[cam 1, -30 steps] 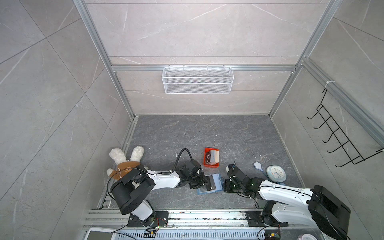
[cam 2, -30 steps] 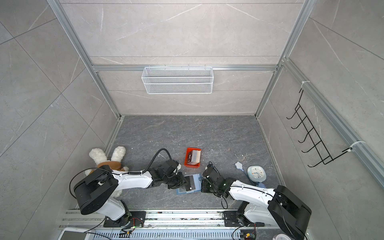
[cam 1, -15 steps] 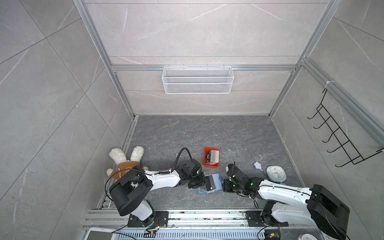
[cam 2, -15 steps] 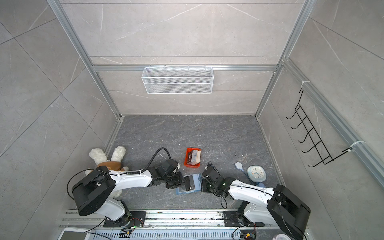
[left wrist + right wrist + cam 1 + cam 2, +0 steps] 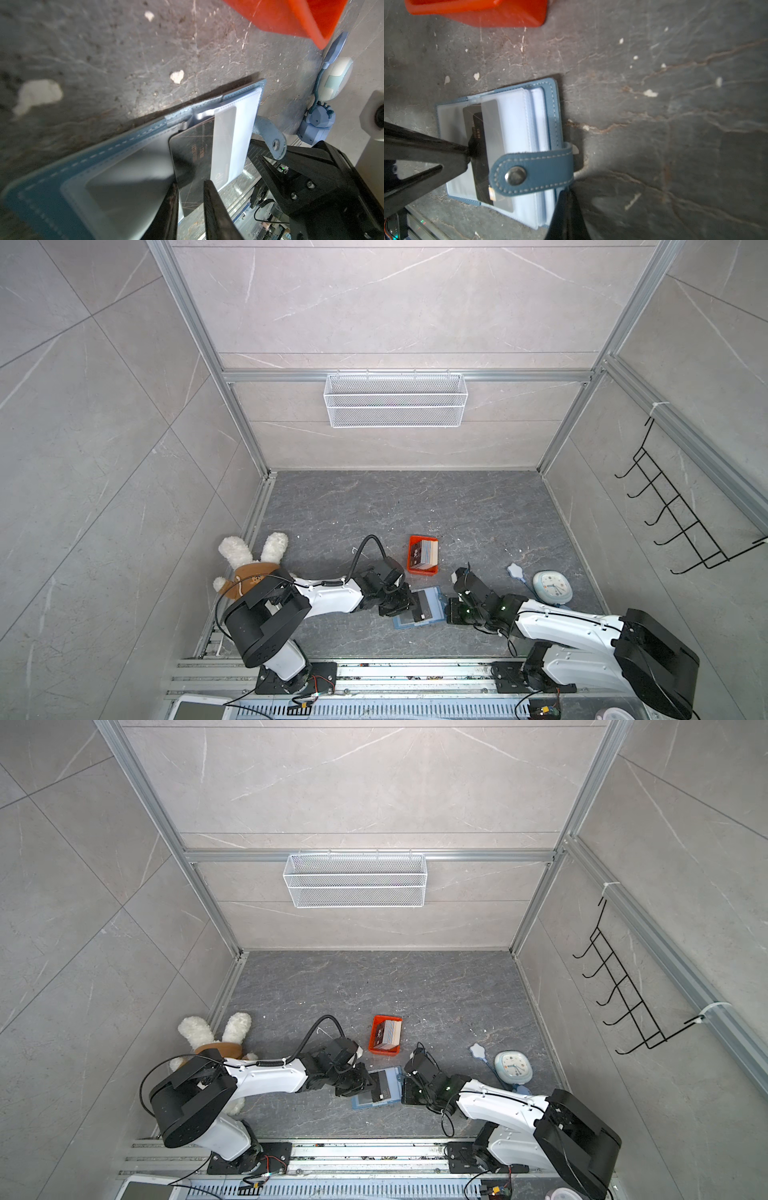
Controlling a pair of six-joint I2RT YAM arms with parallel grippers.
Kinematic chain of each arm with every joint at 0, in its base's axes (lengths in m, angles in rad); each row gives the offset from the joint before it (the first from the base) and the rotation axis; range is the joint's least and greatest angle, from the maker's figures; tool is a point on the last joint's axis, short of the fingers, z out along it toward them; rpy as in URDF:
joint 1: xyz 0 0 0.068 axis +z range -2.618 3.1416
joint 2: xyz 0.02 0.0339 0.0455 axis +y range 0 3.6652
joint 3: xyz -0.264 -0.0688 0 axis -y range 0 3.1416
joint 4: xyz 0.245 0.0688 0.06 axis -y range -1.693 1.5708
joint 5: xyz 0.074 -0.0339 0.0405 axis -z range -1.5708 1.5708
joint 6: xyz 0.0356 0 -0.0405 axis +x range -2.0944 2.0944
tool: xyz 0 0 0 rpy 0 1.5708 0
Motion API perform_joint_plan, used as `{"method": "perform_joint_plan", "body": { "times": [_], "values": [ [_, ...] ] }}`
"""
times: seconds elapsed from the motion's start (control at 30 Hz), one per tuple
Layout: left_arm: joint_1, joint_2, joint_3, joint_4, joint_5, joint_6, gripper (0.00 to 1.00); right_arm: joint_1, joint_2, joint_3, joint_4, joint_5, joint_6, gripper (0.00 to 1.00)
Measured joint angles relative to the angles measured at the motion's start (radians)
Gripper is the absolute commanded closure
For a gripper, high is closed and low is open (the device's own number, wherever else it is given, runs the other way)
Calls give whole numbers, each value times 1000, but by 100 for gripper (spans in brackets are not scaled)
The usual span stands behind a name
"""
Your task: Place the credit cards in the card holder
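Left wrist view: the left gripper (image 5: 191,184) was nearly closed, its fingers slightly apart at the trailing edge and face of one dark credit card (image 5: 193,153).
Card position: the card's leading part lay ahead of those fingertips, tucked partly under a clear pocket (image 5: 234,141) of the open card holder (image 5: 41,182). The rest was uncovered.
Card holder: it lay flat on the floor under and ahead of the left gripper, between the two grippers in both top views.
Spare cards: the other credit cards (image 5: 426,553) stood in an orange tray (image 5: 422,570) beyond the left gripper's tip, apart from the holder.
Right gripper: the right gripper (image 5: 564,195) was fully closed with nothing visibly held. Its tip sat against the holder's edge just below the snap tab (image 5: 533,172), facing the left gripper.
Step in hand: judged to be sliding the card home into the pocket.
Doing it well: the push would call for a low, flat card, square to the pocket mouth and driven along its length. The right tip would need to pin the holder against sliding, because a skewed card could buckle the thin plastic.
Writing: "VIP" showed on the card through the pocket. A row of gold characters was too blurred to read.
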Motion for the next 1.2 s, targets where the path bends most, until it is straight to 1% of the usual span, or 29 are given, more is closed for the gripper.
{"method": "perform_joint_plan", "body": {
  "times": [0.3,1.2],
  "values": [
    [0,29,3,51,20,-8,75,0,-1,-1,3,0,0,97],
    [0,68,19,122,64,-38,75,0,1,-8,26,0,0,97]
  ]
}}
